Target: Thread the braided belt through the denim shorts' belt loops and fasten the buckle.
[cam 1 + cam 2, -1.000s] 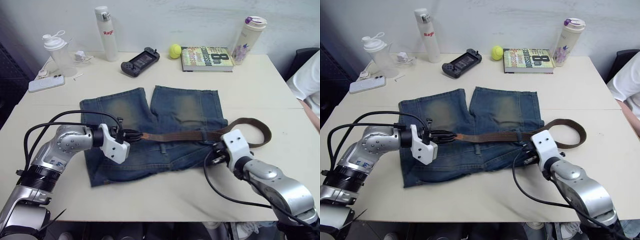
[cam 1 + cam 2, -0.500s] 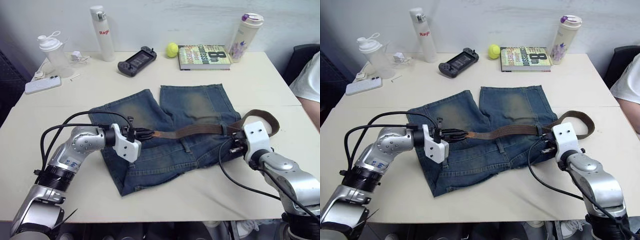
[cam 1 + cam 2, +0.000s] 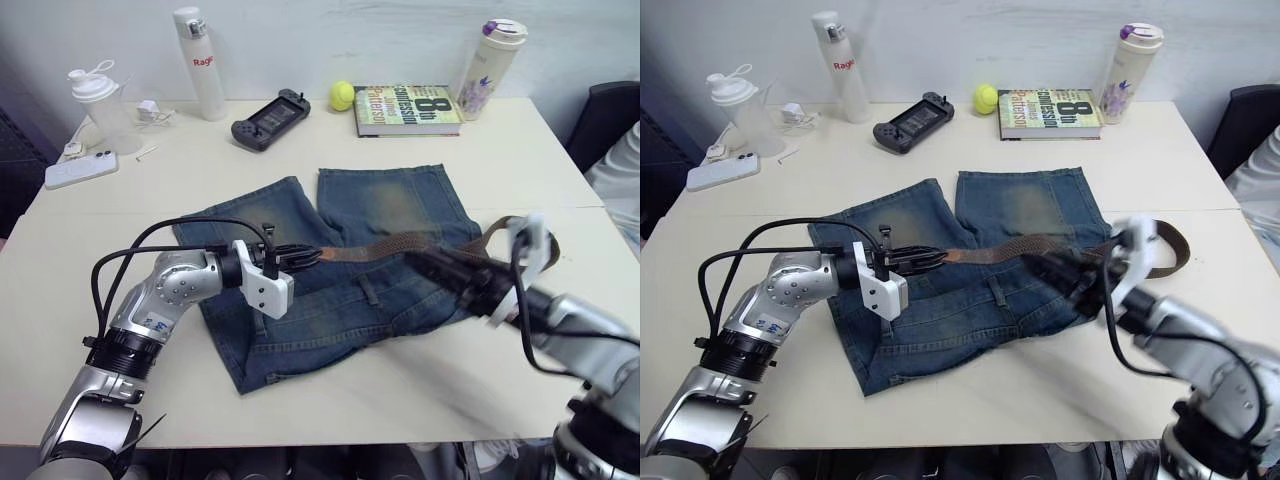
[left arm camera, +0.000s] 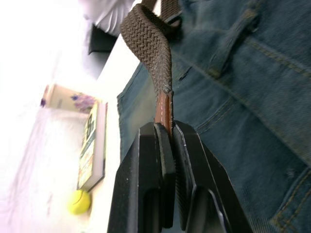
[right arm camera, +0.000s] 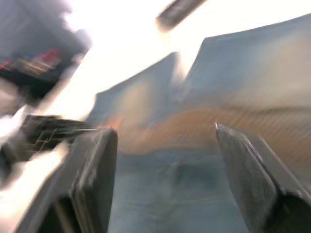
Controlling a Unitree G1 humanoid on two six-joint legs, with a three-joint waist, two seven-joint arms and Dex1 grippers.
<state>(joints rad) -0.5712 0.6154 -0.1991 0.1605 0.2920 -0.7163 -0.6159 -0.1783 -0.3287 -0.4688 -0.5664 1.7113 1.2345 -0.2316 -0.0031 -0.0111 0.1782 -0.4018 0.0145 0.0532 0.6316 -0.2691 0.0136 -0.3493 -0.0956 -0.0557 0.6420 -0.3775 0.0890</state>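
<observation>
While my left gripper [image 4: 165,138] pinches the leather tip of the braided belt [image 3: 385,246], which runs across the waistband of the denim shorts [image 3: 340,300] lying flat on the table [image 3: 420,380], I see my right gripper [image 5: 165,145] spread wide just above that waistband.

1. The left arm [image 3: 160,300], at the lower left of the left eye frame, has rounded silver-grey shells with a black ring joint; a small label with blue print sits on its forearm.
2. Black cables [image 3: 150,240] loop above it to a white angular wrist block; black fingers [image 3: 295,257] extend from that block.
3. The right arm [image 3: 1210,350], at the lower right, has the same silver shells, a white wrist block and a black cable; its broad black fingers [image 5: 92,165] are matte, with rounded edges.
</observation>
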